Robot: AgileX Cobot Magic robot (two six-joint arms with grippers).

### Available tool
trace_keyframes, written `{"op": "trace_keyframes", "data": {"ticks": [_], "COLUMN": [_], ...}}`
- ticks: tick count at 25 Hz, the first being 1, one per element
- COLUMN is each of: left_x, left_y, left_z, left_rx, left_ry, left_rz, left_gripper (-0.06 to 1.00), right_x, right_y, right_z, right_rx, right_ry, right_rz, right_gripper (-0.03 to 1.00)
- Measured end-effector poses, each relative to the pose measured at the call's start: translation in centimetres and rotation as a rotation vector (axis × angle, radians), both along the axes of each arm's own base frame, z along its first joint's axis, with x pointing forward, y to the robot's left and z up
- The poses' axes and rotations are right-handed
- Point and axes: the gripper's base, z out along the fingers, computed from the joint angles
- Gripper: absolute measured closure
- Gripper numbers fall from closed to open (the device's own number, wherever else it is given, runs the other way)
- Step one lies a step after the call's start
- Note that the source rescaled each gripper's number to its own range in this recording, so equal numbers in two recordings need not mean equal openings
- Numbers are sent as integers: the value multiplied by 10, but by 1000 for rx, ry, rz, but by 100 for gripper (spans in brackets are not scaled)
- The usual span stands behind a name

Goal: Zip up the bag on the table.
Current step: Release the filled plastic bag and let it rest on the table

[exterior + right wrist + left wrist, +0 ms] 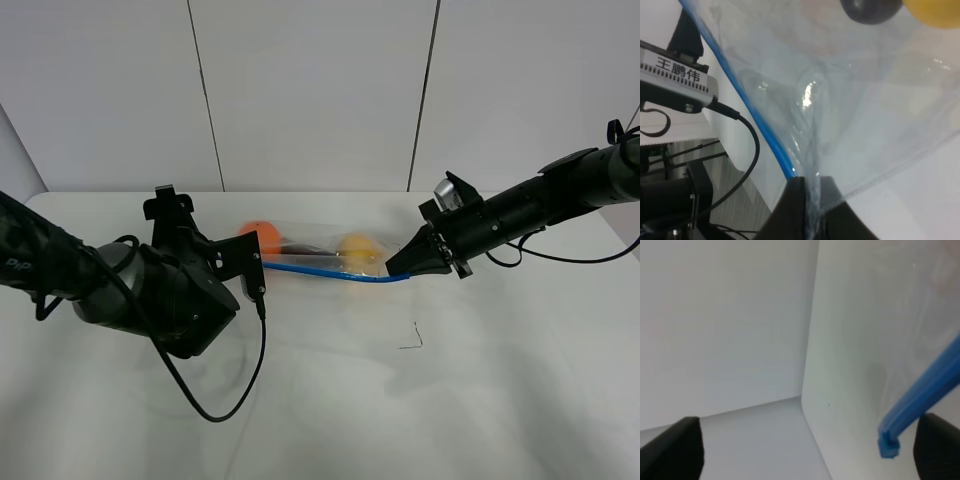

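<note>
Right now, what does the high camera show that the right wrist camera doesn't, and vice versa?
Only the high view shows the orange inside the bag and the whole right arm. Only the right wrist view shows a white label with printed characters, and close up, the clear plastic pinched in the right gripper. Both show the blue zip strip and the yellow pear.

Clear bag (865,100) (blue-edged), pincer (812,189) clamped on
</note>
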Motion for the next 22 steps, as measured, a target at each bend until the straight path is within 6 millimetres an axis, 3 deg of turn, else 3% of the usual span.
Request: {"op": "trace_keyframes", "data": {"ticks": [6,10,17,22], "left_x": [-1,-1,13,37], "left_y": [1,1,-12,18], "left_z": [2,26,108,190], "left_rx": [-23,-144,-457,-712], "left_ry": [4,-8,75,48], "left_rz": [23,112,176,293], "left_gripper": [-5,-6,-6,-6], "right_x": [0,0,0,0], "right_y": [0,0,0,0], "right_z": [0,0,0,0], "right_rx": [0,0,0,0], "right_ry": [0,0,-4,-4], "right_rz": [0,0,2,2], "right_gripper": [97,97,97,97]}}
